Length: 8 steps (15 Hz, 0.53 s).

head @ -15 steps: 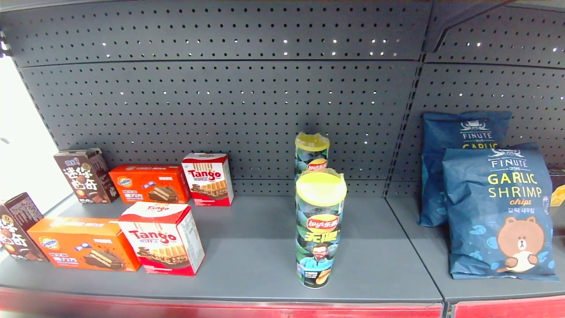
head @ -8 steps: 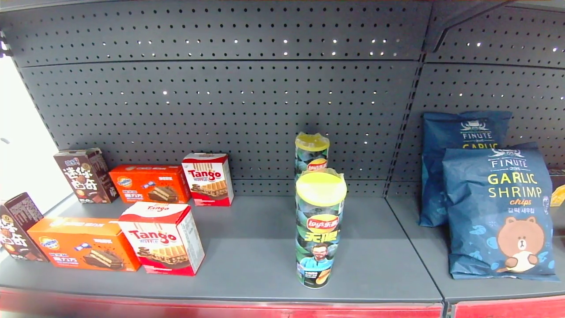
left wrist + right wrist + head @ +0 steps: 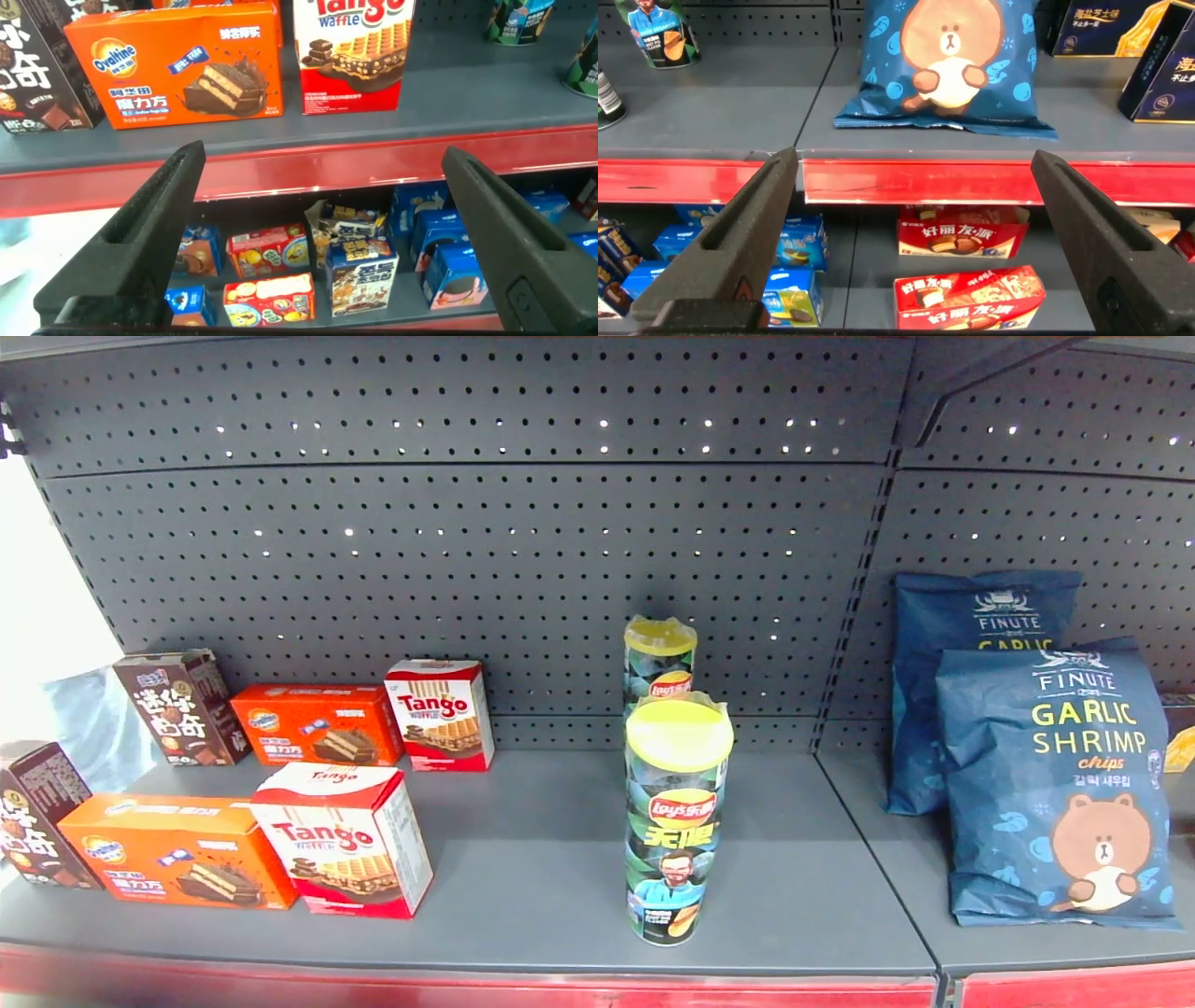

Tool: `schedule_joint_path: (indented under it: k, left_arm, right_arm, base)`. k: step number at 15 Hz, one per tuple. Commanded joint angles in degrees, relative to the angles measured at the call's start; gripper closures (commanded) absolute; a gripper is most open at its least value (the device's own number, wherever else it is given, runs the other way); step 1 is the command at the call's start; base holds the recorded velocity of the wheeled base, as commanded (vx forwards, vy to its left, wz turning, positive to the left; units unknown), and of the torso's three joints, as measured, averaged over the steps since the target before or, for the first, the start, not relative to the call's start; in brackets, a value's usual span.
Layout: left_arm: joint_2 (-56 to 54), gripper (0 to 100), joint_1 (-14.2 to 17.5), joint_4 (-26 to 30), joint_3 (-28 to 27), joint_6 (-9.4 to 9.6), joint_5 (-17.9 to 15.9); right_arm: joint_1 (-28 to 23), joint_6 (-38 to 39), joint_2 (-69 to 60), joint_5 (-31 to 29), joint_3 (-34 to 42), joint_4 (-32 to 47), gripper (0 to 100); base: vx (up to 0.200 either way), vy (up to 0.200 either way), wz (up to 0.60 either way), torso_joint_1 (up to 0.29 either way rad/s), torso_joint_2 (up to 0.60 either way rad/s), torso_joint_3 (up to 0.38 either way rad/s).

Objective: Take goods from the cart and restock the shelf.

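Head view: the front chip can point(image 3: 678, 821) is seen standing upright near the front of the grey shelf point(image 3: 541, 868). A second chip can point(image 3: 659, 658) is set directly behind it, close to the pegboard back panel point(image 3: 467, 551). To the left, boxes are arranged in two rows: a front wafer box point(image 3: 344, 840), a front orange box point(image 3: 173, 849) and a front brown box point(image 3: 33, 812), and behind them a rear wafer box point(image 3: 441, 714), a rear orange box point(image 3: 317, 723) and a rear brown box point(image 3: 182, 705). On the adjoining section to the right, a front blue chip bag point(image 3: 1055, 784) is propped upright, partly covering a rear blue chip bag point(image 3: 971, 644).

The left gripper point(image 3: 322, 159) is held before the red shelf edge point(image 3: 112, 187), below the front orange box and front wafer box. Its fingers are spread wide; nothing is held or touched. Small snack boxes point(image 3: 360, 271) are seen on the lower shelf beyond it.

The right gripper point(image 3: 915, 159) is likewise spread wide and empty, below the front blue chip bag, with red boxes point(image 3: 962, 233) on the lower shelf beyond it.
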Motion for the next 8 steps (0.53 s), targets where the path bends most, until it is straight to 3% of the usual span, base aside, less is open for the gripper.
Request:
schedule_joint_path:
  k: [1,2,4,8]
  left_arm:
    - [-0.02,0,0.00,0.00,0.00,-0.01,0.00]
    - [-0.02,0,0.00,0.00,0.00,-0.01,-0.09]
    - [-0.02,0,0.00,0.00,0.00,-0.01,0.00]
    - [-0.02,0,0.00,0.00,0.00,-0.01,-0.09]
  right_arm:
    - [0.02,-0.02,0.00,0.00,0.00,-0.01,0]
    - [0.02,-0.02,0.00,0.00,0.00,-0.01,0]
    - [0.02,0.07,0.00,0.00,0.00,-0.01,0]
    - [0.02,-0.02,0.00,0.00,0.00,-0.01,0]
  base:
    - [0.000,0.000,0.00,0.000,0.00,0.000]
    - [0.000,0.000,0.00,0.000,0.00,0.000]
    - [0.000,-0.200,0.00,0.005,0.00,0.005]
    - [0.000,0.000,0.00,0.000,0.00,0.000]
